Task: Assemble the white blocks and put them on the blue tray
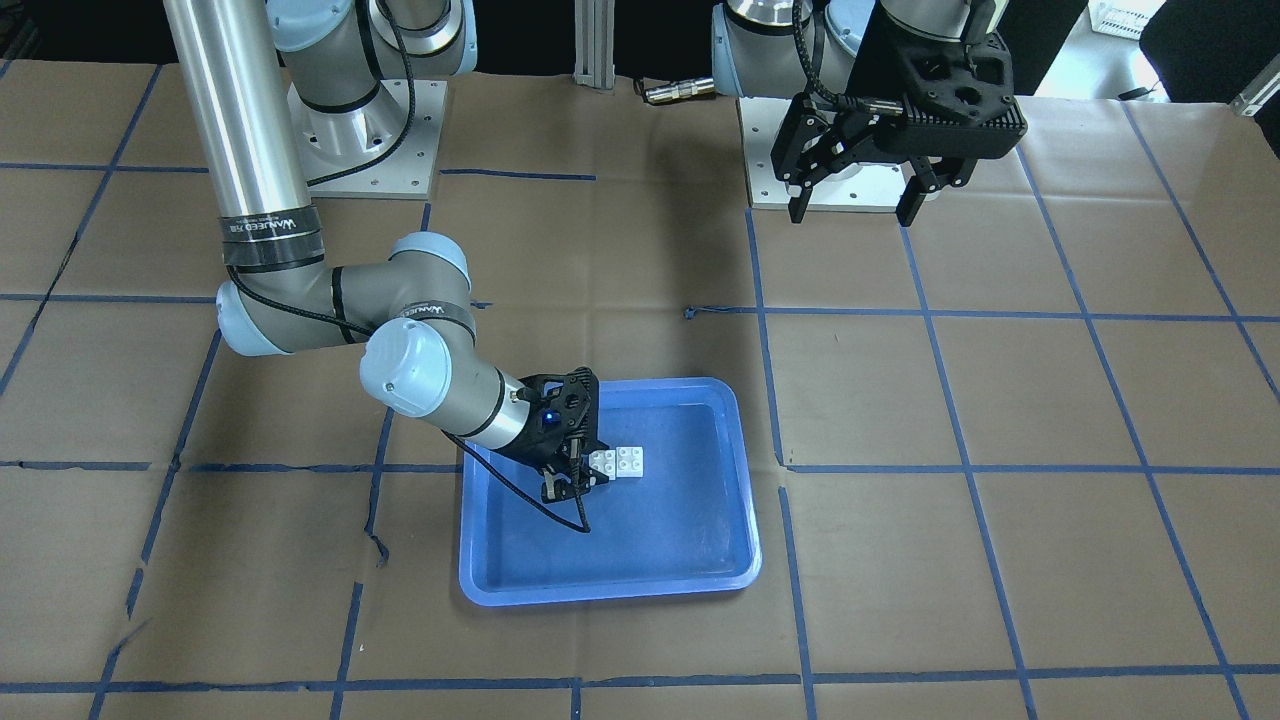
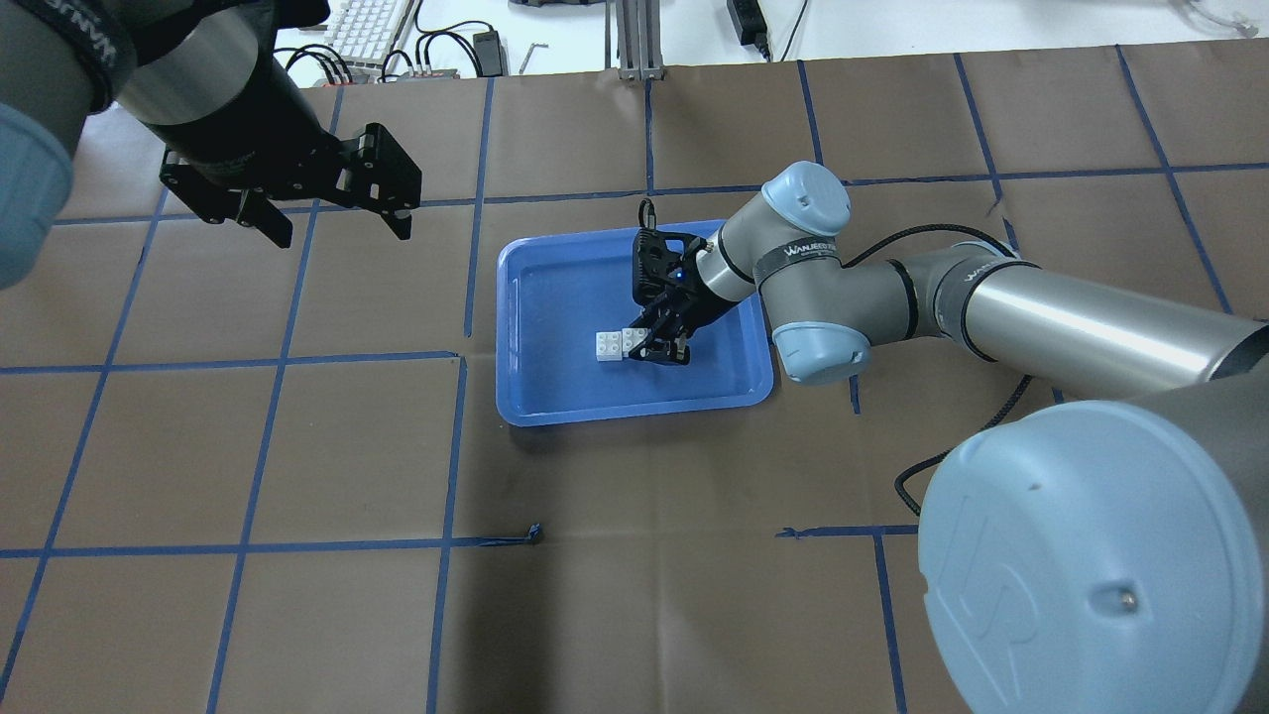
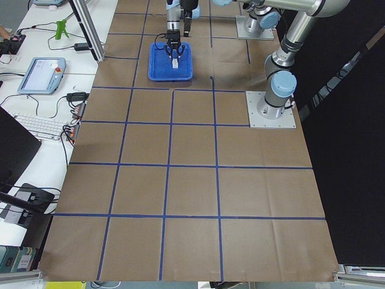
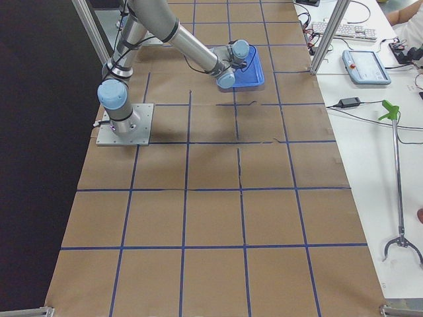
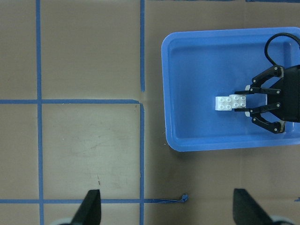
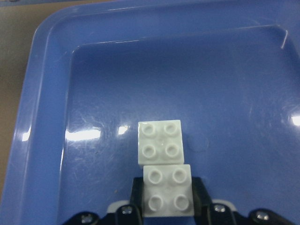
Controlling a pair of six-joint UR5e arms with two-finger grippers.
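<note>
- Placement step, seemingly: white blocks [image 1: 618, 462] down inside the blue tray [image 1: 610, 592], centre of the front view, end to end.
- Clamped on the nearer block, the right gripper [image 1: 578, 483]; parked upper right, jaws apart and empty, the left gripper [image 1: 853, 215].
- Next, probably: open, then lift straight up without dragging the pair.
- In both wrist views: pads [image 6: 137, 187] flush against the block's sides; side views too small. Cannot tell whether joined.

right wrist view | right claw [image 6: 167, 199] cut off at bottom edge
</note>
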